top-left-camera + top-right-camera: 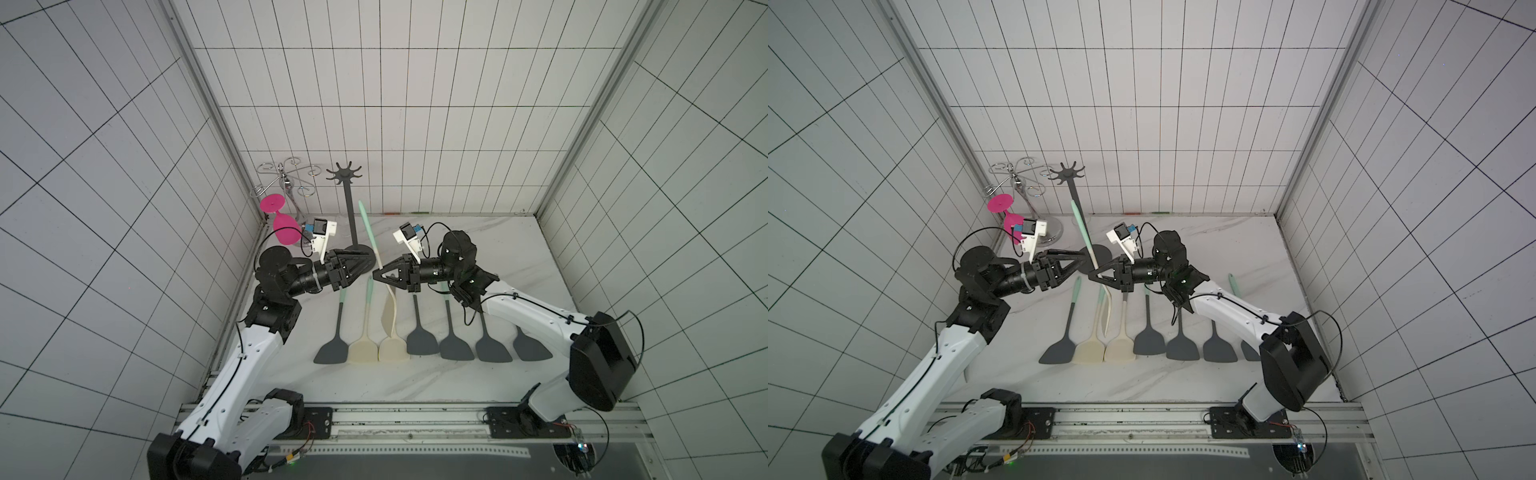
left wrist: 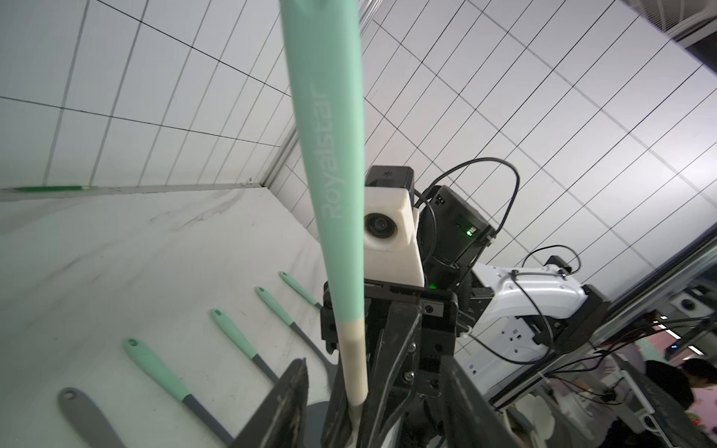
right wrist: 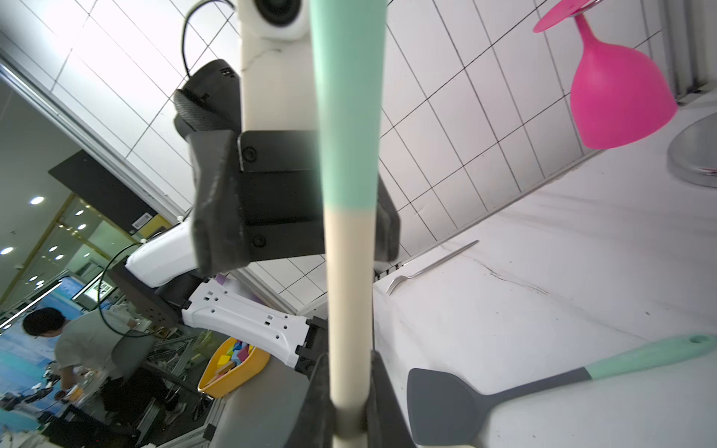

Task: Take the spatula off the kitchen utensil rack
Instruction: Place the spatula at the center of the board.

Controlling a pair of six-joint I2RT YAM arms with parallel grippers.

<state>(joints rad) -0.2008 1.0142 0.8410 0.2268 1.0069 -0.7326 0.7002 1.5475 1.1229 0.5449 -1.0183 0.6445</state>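
Note:
The spatula (image 1: 370, 232) has a mint handle and a cream shaft and blade. It stands nearly upright, handle up, beside the pole of the dark grey kitchen utensil rack (image 1: 353, 216), below the hook ring and apart from it. My right gripper (image 3: 349, 403) is shut on the cream shaft, as both top views (image 1: 376, 275) (image 1: 1091, 276) show. My left gripper (image 2: 372, 364) faces it, open, its fingers (image 2: 283, 407) spread either side of the shaft without touching it. The rack's hooks (image 1: 1066, 173) carry nothing.
Several grey and cream spatulas (image 1: 422, 340) lie in a row on the marble table (image 1: 415, 382). At the back left a chrome wire glass holder (image 1: 286, 174) carries a pink glass (image 1: 284, 232). A fork (image 3: 430, 267) lies by the left wall.

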